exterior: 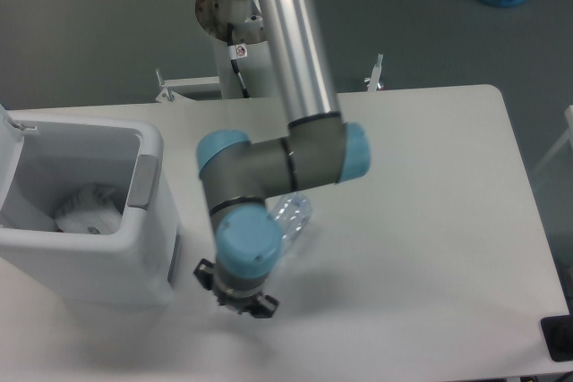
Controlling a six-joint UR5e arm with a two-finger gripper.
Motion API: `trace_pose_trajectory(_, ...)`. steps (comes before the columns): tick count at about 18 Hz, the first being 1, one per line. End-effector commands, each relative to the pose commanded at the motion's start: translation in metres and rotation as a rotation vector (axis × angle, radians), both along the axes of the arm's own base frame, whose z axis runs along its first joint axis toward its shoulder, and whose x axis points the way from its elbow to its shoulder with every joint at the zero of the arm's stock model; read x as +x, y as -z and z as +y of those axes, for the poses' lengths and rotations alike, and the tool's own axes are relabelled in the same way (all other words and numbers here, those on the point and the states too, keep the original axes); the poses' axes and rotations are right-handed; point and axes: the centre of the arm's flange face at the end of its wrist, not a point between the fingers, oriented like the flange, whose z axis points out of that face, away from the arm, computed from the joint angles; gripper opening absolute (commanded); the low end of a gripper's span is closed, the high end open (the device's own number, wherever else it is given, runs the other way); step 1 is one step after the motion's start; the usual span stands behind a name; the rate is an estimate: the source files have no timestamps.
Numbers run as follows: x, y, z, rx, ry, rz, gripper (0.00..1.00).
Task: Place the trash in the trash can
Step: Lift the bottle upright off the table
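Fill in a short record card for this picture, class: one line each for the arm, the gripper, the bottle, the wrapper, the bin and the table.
arm: bent over the table, wrist pointing down
gripper: mostly hidden under the wrist; open or shut unclear
bottle: clear, crushed, partly hidden behind the wrist
wrapper: white, crumpled, inside the bin
bin: white, lid open, at the table's left end
table: white top

clear glossy plastic bottle (293,217), matt white plastic bin (134,261), smooth table (430,221).
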Motion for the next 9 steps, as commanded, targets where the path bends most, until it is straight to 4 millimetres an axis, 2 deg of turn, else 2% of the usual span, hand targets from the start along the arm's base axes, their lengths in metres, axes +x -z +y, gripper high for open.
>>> trace_pose_trajectory(4, -0.023, -0.069, -0.020, 0.155, -0.048, -0.014, 0.09)
trace_pose_trajectory(9, -0.030, -0.155, -0.050, 0.373, -0.089, -0.069, 0.08)
